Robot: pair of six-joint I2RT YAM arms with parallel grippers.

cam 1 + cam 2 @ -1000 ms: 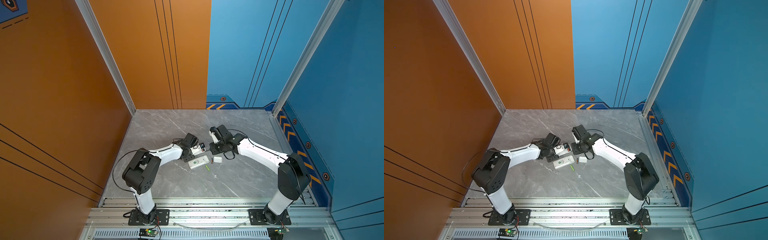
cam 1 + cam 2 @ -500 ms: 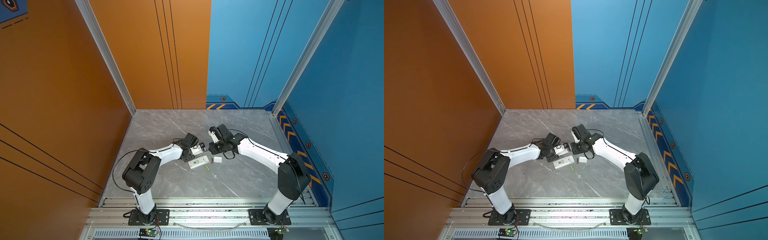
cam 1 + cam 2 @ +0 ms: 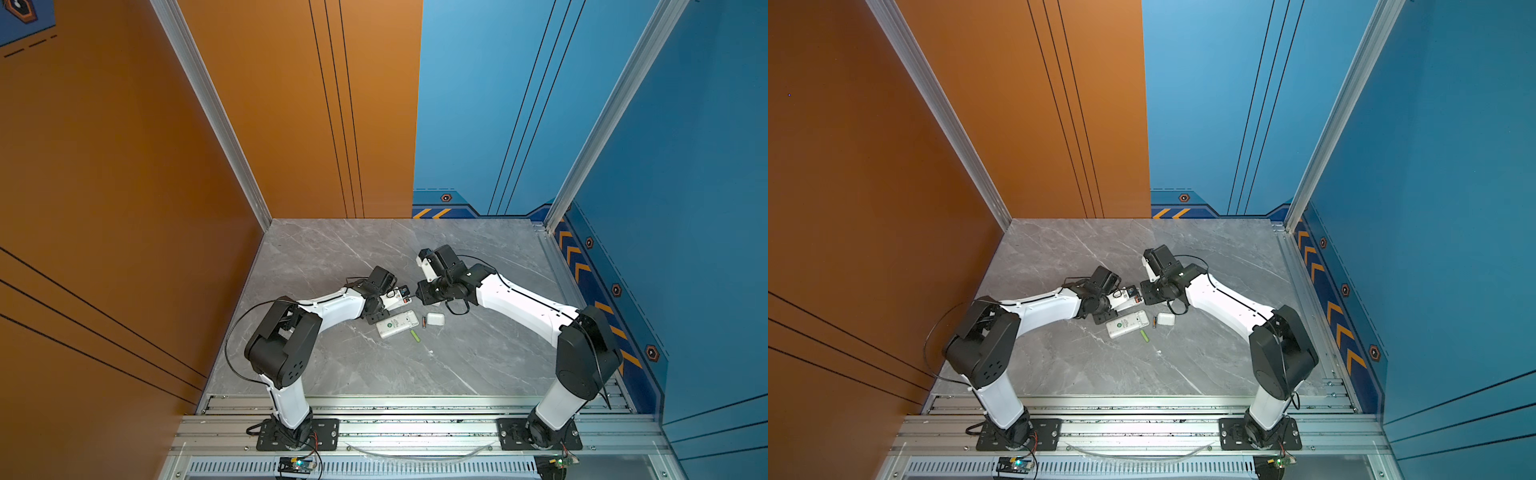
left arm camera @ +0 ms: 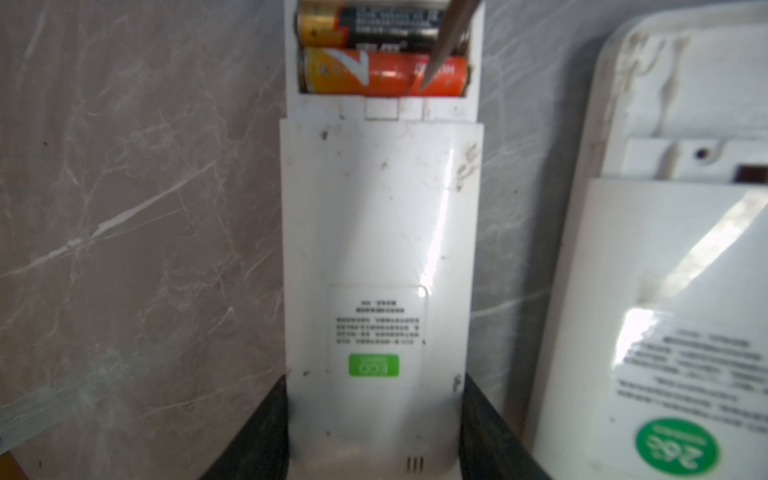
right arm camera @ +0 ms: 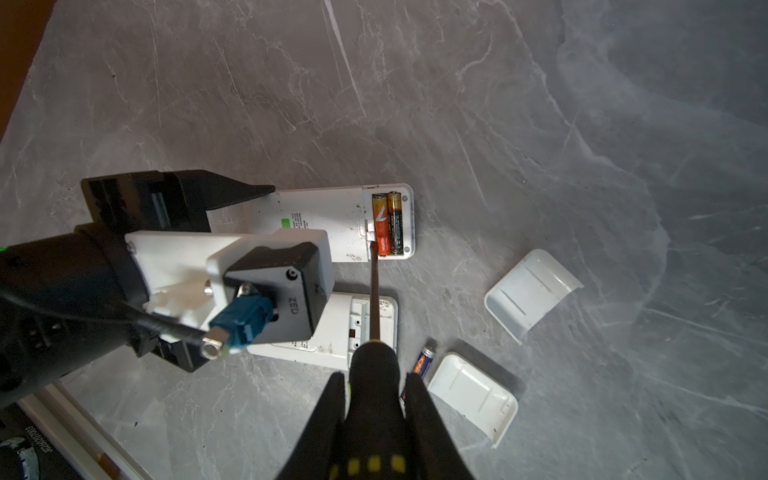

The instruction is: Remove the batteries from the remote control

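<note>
Clamping the remote [image 4: 378,228] steady in my left gripper [image 4: 374,415], I held the screwdriver [image 5: 374,291] clenched in the right gripper [image 5: 374,401], tip levering the orange battery [image 4: 382,77] from 3 o'clock.

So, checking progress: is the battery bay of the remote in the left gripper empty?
No, an orange battery and a black battery lie together in the bay of that remote.

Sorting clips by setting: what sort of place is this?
Probably a purpose-built robot cell: orange wall, blue wall, marble-look tabletop, left arm and right arm bolted to an aluminium rail.
</note>
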